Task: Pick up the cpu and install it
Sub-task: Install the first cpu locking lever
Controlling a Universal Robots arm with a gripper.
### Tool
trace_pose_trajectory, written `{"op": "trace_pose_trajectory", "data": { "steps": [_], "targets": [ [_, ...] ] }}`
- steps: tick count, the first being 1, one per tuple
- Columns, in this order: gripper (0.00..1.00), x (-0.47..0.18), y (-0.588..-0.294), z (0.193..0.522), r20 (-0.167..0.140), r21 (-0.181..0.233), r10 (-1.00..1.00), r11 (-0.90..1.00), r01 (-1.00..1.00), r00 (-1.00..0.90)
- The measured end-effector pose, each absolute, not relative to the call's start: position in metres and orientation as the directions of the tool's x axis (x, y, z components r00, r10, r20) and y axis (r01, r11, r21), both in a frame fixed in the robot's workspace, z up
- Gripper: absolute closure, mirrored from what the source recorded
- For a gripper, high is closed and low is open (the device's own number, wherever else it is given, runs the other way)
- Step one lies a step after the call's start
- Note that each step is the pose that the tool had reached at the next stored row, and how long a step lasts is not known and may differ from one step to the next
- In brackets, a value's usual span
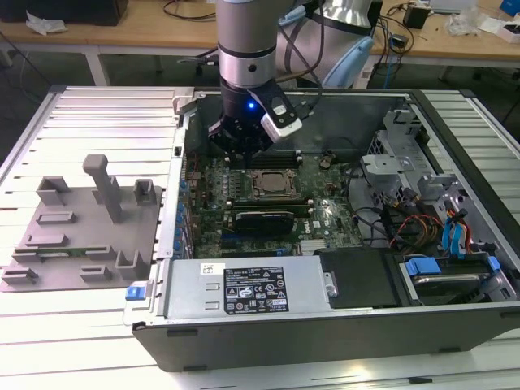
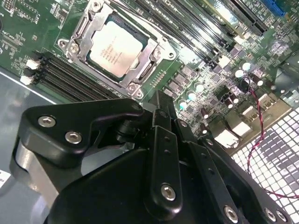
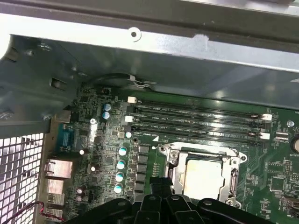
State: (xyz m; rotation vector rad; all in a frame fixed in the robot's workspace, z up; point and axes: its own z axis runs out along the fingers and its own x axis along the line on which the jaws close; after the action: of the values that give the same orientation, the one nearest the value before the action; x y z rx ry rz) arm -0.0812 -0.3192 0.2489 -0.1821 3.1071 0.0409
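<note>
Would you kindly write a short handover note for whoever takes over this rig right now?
The gripper hangs over the motherboard, close beside the socket. I can see nothing in its grasp.
The cpu lies flat in the socket, pale top up, as both wrist views show.
Done: the cpu is seated in the socket.
Left: I cannot tell whether the socket is latched shut over it.
</note>
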Motion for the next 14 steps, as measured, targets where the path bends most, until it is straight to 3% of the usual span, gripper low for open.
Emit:
{"op": "trace_pose_trajectory", "data": {
  "steps": [14],
  "targets": [
    [0.89, -0.089, -0.319, 0.268, -0.030, 0.023, -0.116, 0.993, -0.117, -0.993]
  ]
}}
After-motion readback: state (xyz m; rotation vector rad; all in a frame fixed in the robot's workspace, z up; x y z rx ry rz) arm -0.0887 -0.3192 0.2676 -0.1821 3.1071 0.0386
